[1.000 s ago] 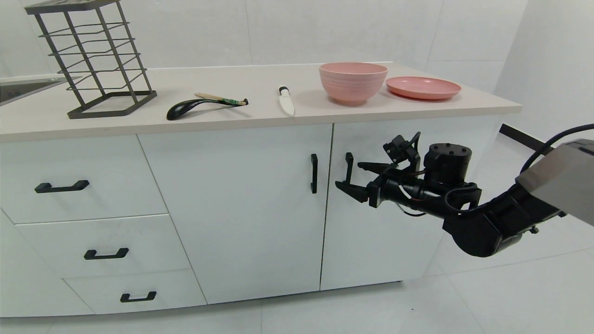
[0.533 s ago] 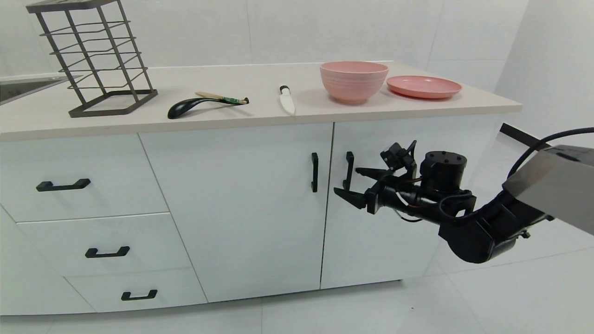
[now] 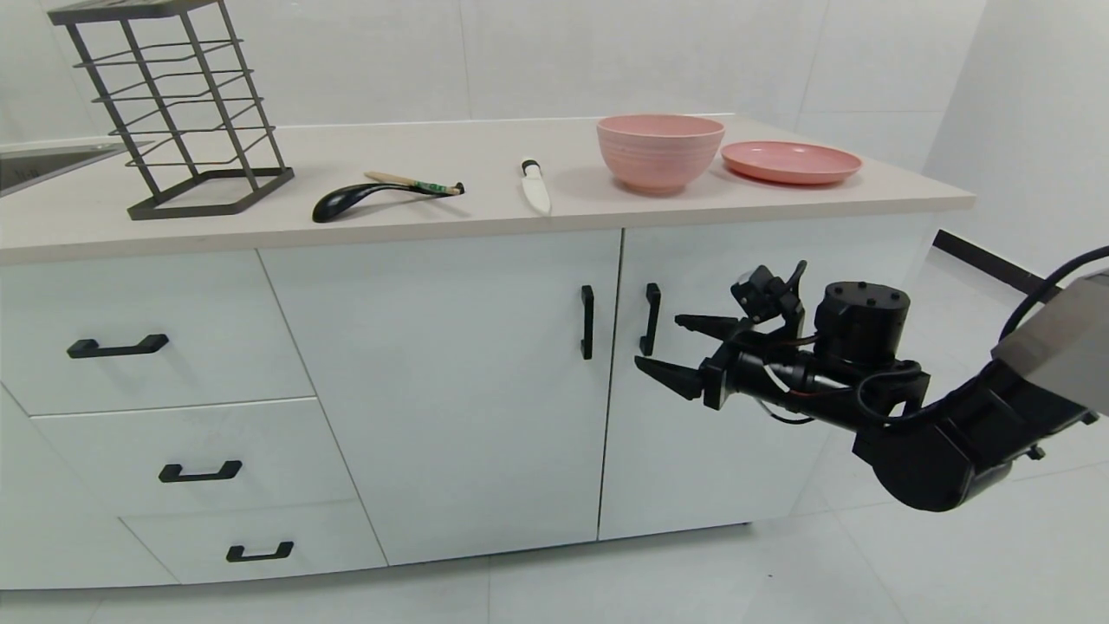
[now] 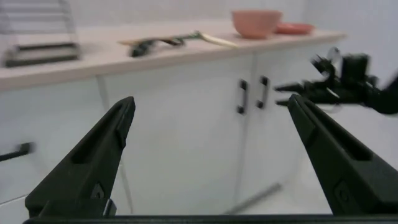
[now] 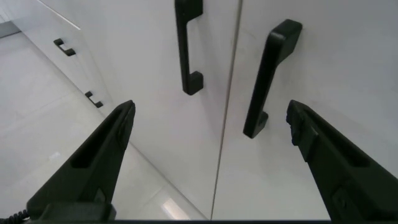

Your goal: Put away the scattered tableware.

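Right tool (image 3: 663, 342): spread wide, holding nothing, level with the right door handle (image 3: 651, 319) at frame centre, apparently lined up to pull it and open storage.
Left tool (image 4: 210, 102): wide, empty, aimed at the desk (image 3: 485, 152) front.
Tableware: pink bowl (image 3: 660, 152) and pink plate (image 3: 791, 161) upper right; knife (image 3: 535, 188), black spoon (image 3: 346, 201) and chopsticks (image 3: 414, 183) upper centre, all on the desk.
Desk: pale top, wire rack (image 3: 169, 104) upper left.
Room: white tiled wall (image 3: 606, 52) and floor (image 3: 953, 555).

On the counter (image 3: 485, 156) there are one pink bowl (image 3: 660, 152), one pink plate (image 3: 791, 161), one white knife (image 3: 535, 188), one black spoon (image 3: 346, 202), chopsticks (image 3: 414, 183) whose number I cannot tell and one wire rack (image 3: 178, 104), and below it two cabinet doors (image 3: 450, 390) and three drawers (image 3: 199, 364), with five black handles (image 3: 586, 322).
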Controlling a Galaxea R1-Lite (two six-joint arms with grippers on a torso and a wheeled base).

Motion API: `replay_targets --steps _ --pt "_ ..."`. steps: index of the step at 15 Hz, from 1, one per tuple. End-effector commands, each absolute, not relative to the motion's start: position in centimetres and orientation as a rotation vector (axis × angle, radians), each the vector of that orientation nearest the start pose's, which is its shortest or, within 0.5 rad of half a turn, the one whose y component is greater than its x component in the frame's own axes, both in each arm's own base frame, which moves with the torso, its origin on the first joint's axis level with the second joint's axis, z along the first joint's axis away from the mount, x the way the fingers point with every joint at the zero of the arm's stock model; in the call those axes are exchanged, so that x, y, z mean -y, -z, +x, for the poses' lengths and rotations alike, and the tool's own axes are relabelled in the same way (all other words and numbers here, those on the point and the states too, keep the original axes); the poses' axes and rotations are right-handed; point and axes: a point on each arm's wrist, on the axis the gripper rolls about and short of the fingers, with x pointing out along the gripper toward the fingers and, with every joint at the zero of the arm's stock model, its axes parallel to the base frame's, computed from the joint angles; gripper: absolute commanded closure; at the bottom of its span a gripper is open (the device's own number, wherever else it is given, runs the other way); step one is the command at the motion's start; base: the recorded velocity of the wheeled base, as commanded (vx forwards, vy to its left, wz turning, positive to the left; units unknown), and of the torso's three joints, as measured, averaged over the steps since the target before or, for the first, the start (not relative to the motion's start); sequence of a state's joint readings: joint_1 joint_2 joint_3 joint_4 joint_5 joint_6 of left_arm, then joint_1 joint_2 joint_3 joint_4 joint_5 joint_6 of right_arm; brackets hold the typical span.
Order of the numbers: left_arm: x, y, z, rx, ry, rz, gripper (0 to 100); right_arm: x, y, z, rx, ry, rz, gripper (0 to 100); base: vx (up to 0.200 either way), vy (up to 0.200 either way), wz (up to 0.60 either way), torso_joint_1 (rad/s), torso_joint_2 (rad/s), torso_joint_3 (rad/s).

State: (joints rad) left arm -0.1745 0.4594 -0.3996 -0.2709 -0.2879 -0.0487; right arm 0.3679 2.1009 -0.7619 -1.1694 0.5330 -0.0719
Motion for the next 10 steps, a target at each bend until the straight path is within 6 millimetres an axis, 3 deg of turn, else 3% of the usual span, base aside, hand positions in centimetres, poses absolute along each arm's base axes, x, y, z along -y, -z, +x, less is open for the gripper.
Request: replay_targets --steps 1,2,3,5,7,10 --pt "3.2 -22.0 6.9 -0.041 0.707 -0.035 0 -14.0 -9.6 33.0 -0.127 -0.908 -0.054 0 0.000 0.000 0.00 0.000 0.00 0.000" --pt "3.2 -22.0 6.9 -0.041 0.707 -0.035 0 -14.0 -9.6 33.0 -0.127 -0.908 -0.054 0 0.000 0.000 0.00 0.000 0.00 0.000" --pt "4.6 -21.7 9.6 -0.056 0.792 0.013 0 -14.2 -9.5 32.9 -0.130 -0.915 -0.054 0 0.000 0.000 0.00 0.000 0.00 0.000" --pt "6.0 -20.9 13.1 -0.067 0.816 0.078 0 -14.3 -9.5 32.9 -0.129 -0.918 -0.055 0 0.000 0.000 0.00 0.000 0.00 0.000" --pt "6.7 -19.9 14.9 -0.110 0.822 0.077 0 -14.5 -9.5 32.8 -0.129 -0.922 -0.056 0 0.000 0.000 0.00 0.000 0.00 0.000" --pt "8.5 -19.1 15.9 -0.141 0.907 0.080 0 -14.4 -9.8 33.0 -0.111 -0.917 -0.070 0 0.000 0.000 0.00 0.000 0.00 0.000"
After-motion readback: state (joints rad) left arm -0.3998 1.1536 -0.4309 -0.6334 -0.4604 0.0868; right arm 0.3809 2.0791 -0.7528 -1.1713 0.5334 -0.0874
